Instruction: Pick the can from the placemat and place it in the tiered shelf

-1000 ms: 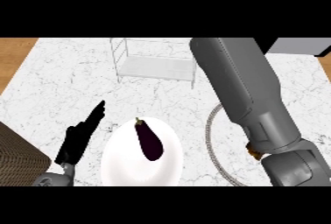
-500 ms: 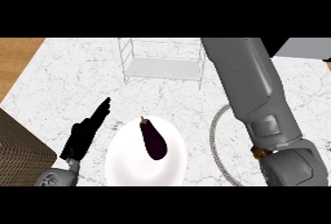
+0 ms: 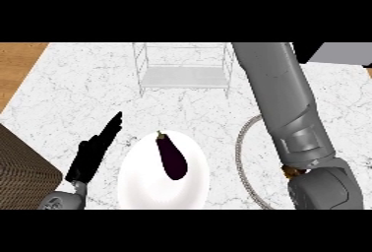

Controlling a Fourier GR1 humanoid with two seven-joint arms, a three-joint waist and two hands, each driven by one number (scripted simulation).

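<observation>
Can and placemat: the can shows only as a brown-orange bit at the right forearm's edge in the head view, and of the placemat (image 3: pixel 245 162) only a curved grey edge appears, running down the marble counter (image 3: pixel 80 88) just to the right of the white plate (image 3: pixel 163 184). The right forearm (image 3: pixel 287 113) covers the rest of the mat and most of the can. The right hand is out of sight. A dark purple eggplant (image 3: pixel 171 157) lies on the plate's upper half, stem pointing away from the robot. Just left of the plate, the left hand (image 3: pixel 93 152) rests with straight fingers pointing up and away, holding nothing. Beyond the plate, at the counter's far side, stands the tiered shelf (image 3: pixel 185 76), a white wire frame. A woven brown basket (image 3: pixel 22 167) sits left of the plate at the view's edge.
</observation>
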